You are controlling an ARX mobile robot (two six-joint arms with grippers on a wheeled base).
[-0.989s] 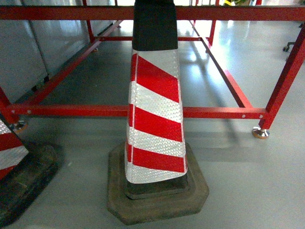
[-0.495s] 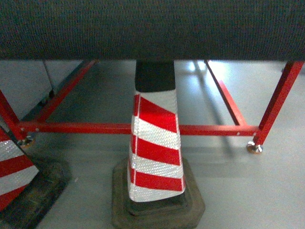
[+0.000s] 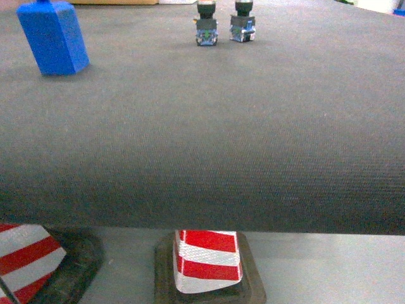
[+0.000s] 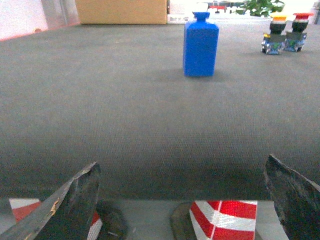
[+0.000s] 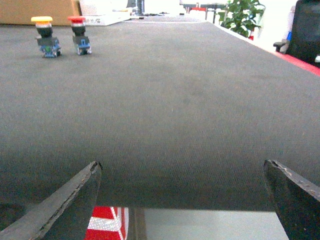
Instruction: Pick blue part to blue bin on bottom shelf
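Note:
The blue part (image 3: 54,37) is a small blue bottle-shaped block standing upright at the far left of a dark grey table top (image 3: 221,139). In the left wrist view the blue part (image 4: 200,45) stands well ahead of my left gripper (image 4: 182,200), slightly right of centre. That gripper is open and empty, level with the table's near edge. My right gripper (image 5: 182,200) is open and empty too, at the same edge further right. The blue bin and the bottom shelf are out of view. Neither gripper shows in the head view.
Two push-button switches (image 3: 206,25) (image 3: 243,22) stand at the far middle of the table, also seen as a pair (image 4: 282,37) (image 5: 60,39). A red-and-white cone (image 3: 205,259) and another cone (image 3: 25,259) stand on the floor below the edge. A cardboard box (image 4: 122,11) sits behind.
The head view has risen from below the table to above it. The red frame has dropped out of sight and the table top with the blue part has come into view.

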